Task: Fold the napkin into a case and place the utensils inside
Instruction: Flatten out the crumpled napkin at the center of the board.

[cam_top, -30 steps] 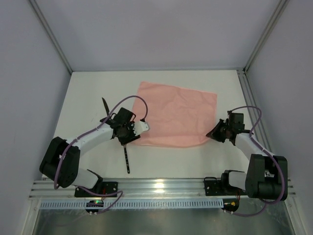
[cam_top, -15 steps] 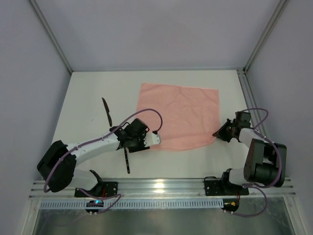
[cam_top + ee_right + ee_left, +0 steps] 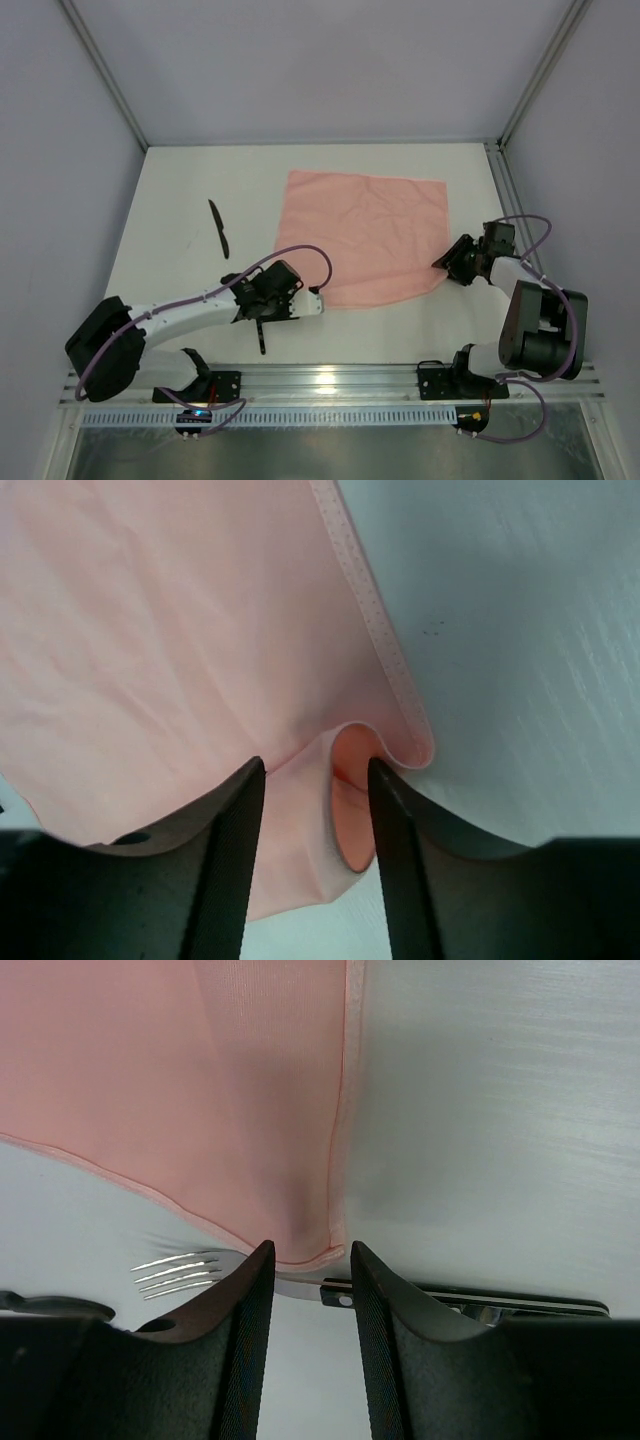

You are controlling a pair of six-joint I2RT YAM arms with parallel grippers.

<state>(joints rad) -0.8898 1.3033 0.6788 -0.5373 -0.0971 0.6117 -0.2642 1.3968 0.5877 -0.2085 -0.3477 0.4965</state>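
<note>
The pale-pink napkin lies spread flat as one sheet; no case is in view. My left gripper is open at the napkin's near-left corner, whose tip lies just past the fingertips. Under that gripper, the fork runs crosswise, with silvery tines on the left and its dark handle on the right. The black knife lies alone to the left. My right gripper is open, and the curled near-right corner sits loose between its fingers.
An aluminium rail with both arm bases runs along the near edge. A metal strip borders the table's right side. Grey walls close in the left, back and right. Bare white table lies left of the napkin.
My right gripper has opened and let go of the napkin's near-right corner. The left arm has swung nearer and to the right, uncovering the knife. The napkin now lies squarer.
</note>
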